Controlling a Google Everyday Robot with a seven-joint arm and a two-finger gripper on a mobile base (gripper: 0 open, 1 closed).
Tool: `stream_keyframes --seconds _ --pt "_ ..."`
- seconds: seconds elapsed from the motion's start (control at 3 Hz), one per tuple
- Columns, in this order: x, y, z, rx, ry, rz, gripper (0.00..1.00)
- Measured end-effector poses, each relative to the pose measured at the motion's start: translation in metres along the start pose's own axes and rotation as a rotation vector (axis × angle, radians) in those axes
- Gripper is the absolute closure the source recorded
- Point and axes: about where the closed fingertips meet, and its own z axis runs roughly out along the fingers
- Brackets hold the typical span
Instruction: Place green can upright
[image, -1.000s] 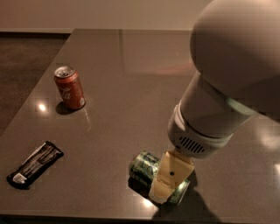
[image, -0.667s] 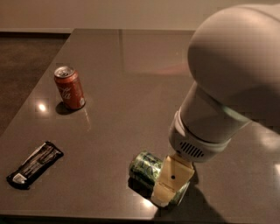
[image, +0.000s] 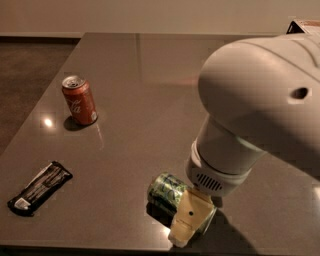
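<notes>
The green can (image: 167, 189) is seen lying on its side near the table's (image: 125, 100) front edge, its long axis running roughly left to right, with the gripper (image: 189, 222) at its right end, its hold impossible to tell.

Lab-like room: robot gripper (image: 190, 221) low over tabletop (image: 150, 75)

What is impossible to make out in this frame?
Camera view:
- Right part of the green can: covered by the gripper lying across it near the front edge of the table.
- Table's right side: behind the arm housing.
- Print on the black packet: too small.
- Top right: an object cut off by the frame edge.
</notes>
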Motion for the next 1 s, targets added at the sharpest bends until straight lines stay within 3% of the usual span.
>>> stream_keyframes --seconds 0.33,0.67,1.0 --pt "0.002 0.003 0.013 -0.029 0.033 0.011 0.13" --pt "0.003 0.005 0.021 -0.044 0.068 0.016 0.38" --pt "-0.001 0.007 0.009 -0.03 0.078 -0.022 0.61"
